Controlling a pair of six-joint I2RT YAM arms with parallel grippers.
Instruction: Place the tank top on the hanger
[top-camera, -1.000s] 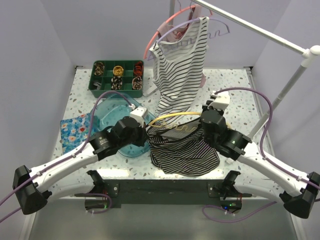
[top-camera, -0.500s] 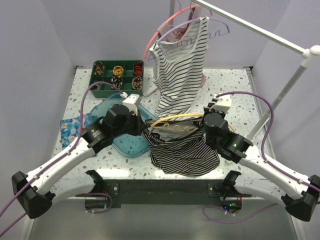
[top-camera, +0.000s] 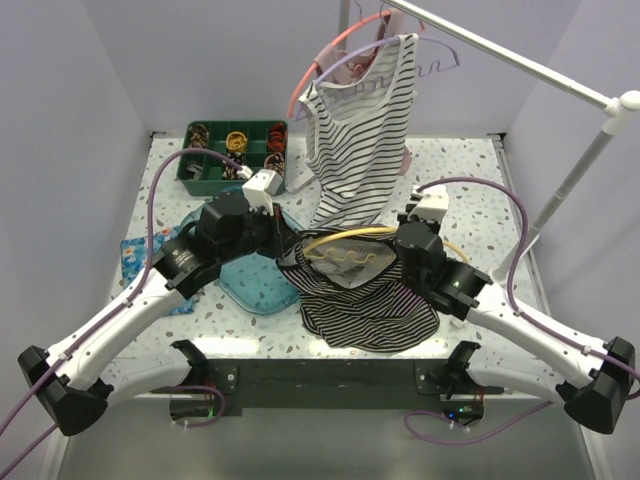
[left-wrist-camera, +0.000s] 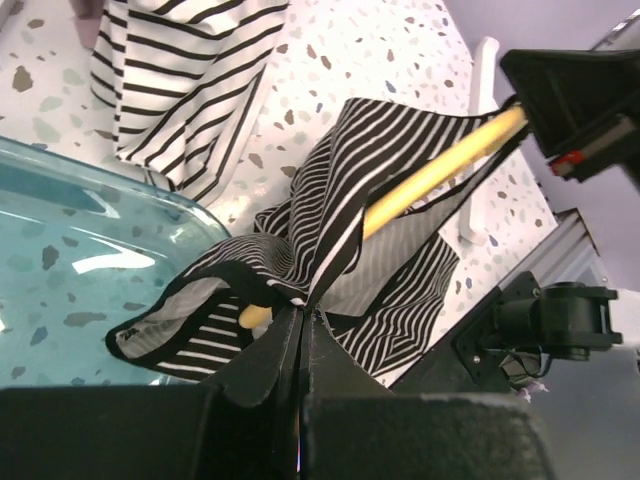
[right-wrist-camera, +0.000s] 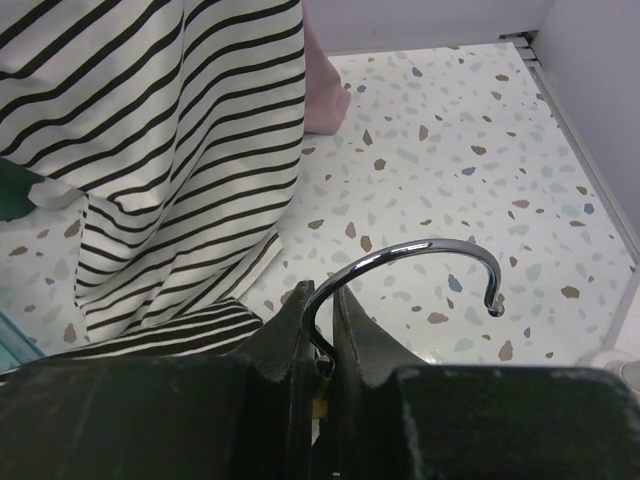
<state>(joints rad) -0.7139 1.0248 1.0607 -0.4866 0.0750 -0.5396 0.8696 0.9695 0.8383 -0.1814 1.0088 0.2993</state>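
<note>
Right at the front middle of the desk (top-camera: 470, 180), the tank top (top-camera: 365, 300) lies partly bunched. Its upper edge is lifted and draped over the left arm of the hanger (top-camera: 350, 235), and the rest spreads over the desk below. The left tool (left-wrist-camera: 300, 318) is clenched on a fold of the dark striped fabric, which in the left wrist view wraps round the yellow bar. The right tool (right-wrist-camera: 320, 312) is clamped on the base of the metal hook (right-wrist-camera: 420, 255), holding the hanger up off the desk with the hook curving away to the right.

Close behind hangs a white striped top (top-camera: 355, 140) on a lilac hanger (top-camera: 440, 55) from the rail (top-camera: 500, 50). Its hem comes down just behind the yellow hanger, and a pink hanger (top-camera: 320, 60) sits beside it on the rail. A teal dish (top-camera: 250, 285) lies just to the left of the tank top, under the left wrist, with its rim against the fabric. Further left is a floral cloth (top-camera: 135, 255), and at the back left a green tray (top-camera: 200, 178) of small items, well apart from the work.
</note>
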